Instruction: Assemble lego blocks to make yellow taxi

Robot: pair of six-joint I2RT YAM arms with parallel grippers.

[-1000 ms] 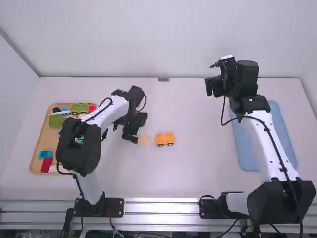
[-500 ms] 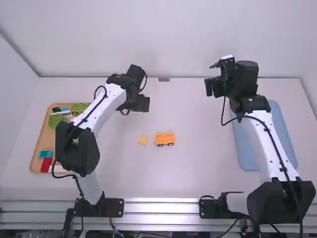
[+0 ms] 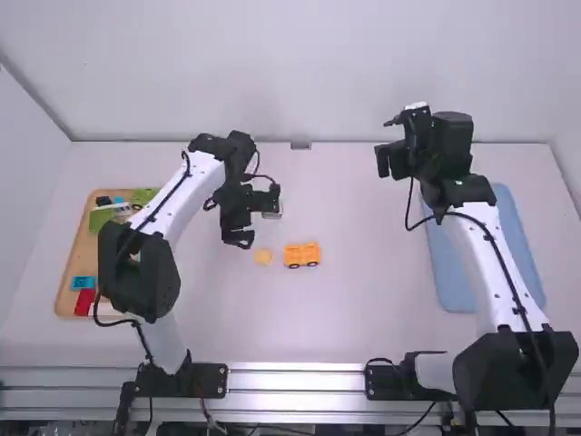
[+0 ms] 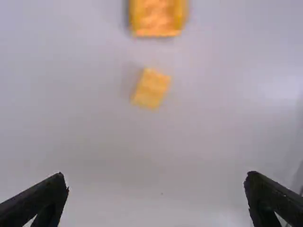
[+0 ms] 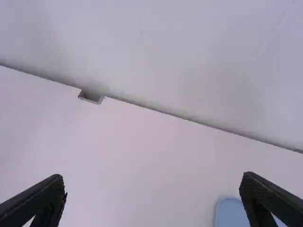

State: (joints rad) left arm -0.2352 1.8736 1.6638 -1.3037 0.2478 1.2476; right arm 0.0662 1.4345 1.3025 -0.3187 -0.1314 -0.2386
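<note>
Yellow taxi base (image 3: 302,255) is sitting near a block (image 3: 263,257), likely for joining, our left gripper (image 4: 156,175) and right gripper (image 5: 151,176) hanging empty, spread.

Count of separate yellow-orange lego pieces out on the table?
2: a small block mid-table, left of centre, and a wheeled piece just right of it in the high view. More may be hidden under the left arm, which covers part of the wooden tray.

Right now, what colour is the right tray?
The tray is light blue, best seen in the high view.
</note>
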